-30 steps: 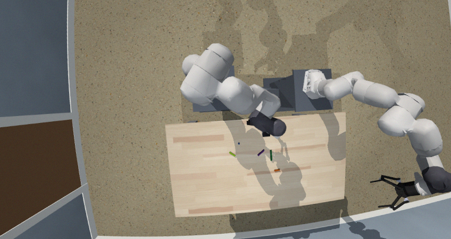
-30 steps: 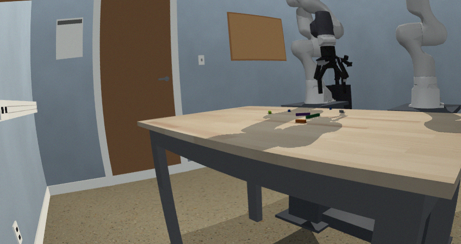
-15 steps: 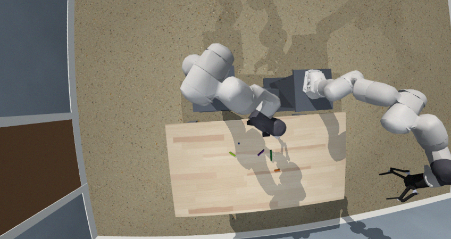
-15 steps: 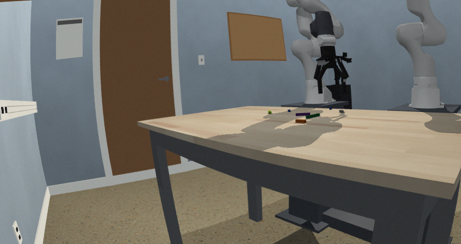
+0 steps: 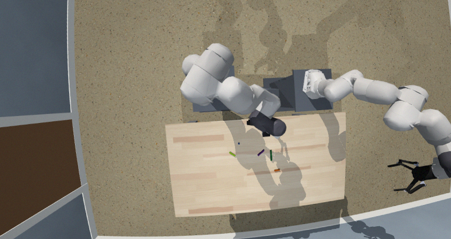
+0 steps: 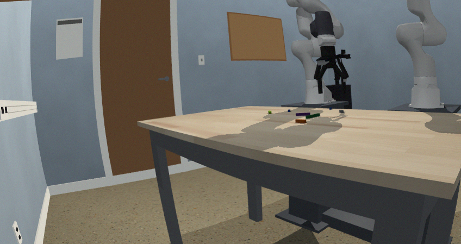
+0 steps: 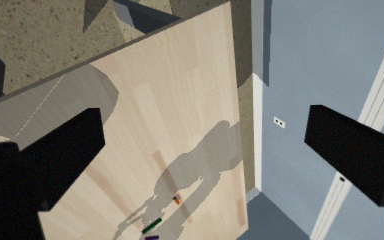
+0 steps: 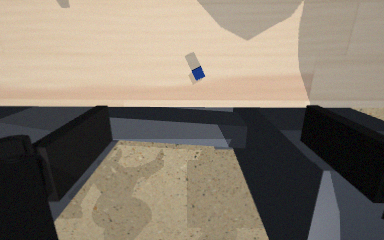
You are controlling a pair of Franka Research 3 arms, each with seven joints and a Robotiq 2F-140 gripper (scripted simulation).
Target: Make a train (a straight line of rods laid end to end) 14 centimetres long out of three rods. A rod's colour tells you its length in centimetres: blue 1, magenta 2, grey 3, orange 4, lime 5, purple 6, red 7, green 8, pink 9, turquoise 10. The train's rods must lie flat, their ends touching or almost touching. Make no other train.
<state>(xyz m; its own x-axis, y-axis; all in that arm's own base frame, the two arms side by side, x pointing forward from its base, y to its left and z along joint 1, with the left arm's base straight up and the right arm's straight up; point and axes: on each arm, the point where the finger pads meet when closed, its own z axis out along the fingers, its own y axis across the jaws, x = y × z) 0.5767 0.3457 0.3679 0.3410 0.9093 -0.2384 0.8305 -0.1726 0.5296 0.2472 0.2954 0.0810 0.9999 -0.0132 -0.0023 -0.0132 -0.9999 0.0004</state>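
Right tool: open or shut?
Open. The right tool has its fingers spread wide in the right wrist view, with no rod between them; the exterior view also shows them apart.
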